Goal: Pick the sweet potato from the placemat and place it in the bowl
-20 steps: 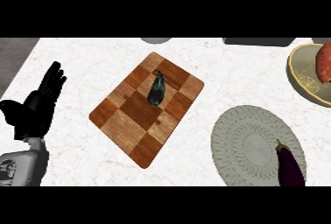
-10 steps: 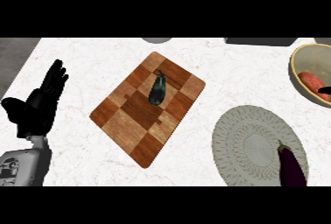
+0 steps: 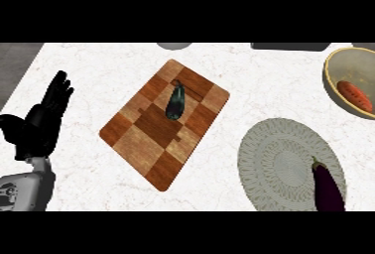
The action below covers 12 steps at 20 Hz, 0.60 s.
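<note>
The orange sweet potato [image 3: 354,94] lies inside the tan bowl [image 3: 334,77] at the right edge of the head view. A round grey woven placemat [image 3: 282,163] lies at the lower right with a dark purple eggplant [image 3: 328,185] on its right part. My left hand [image 3: 40,122] rests open at the left edge, fingers pointing up and away from the counter's objects. My right hand does not show anywhere.
A checkered wooden cutting board [image 3: 164,121] lies in the middle with a dark green cucumber [image 3: 175,100] on its upper part. A grey round object [image 3: 174,45] and a dark flat object [image 3: 289,46] sit at the counter's far edge.
The sweet potato has gone from above the bowl's rim down into the bowl, where it now lies still. The left hand has not moved.
</note>
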Each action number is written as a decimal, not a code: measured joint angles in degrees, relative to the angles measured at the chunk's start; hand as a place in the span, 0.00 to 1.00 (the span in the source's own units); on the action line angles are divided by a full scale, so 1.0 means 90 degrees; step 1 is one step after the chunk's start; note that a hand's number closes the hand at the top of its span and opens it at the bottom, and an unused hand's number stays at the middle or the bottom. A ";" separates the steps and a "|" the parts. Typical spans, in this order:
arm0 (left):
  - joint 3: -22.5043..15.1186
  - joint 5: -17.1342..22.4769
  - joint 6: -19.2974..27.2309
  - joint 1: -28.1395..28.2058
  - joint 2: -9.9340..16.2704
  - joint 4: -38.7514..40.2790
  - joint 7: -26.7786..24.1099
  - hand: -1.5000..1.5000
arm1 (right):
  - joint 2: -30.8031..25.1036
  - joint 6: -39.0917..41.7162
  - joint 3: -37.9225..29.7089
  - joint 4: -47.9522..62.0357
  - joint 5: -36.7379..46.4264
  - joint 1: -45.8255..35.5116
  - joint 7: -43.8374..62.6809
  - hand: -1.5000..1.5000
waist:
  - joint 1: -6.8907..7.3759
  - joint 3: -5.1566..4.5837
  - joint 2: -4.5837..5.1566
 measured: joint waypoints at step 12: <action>0.0057 0.0039 0.0005 0.0096 0.0011 -0.0127 0.0027 0.50 | -0.1184 0.1991 -0.0652 0.0283 -0.0674 0.1212 -0.0167 0.00 | -0.0090 0.0027 0.0002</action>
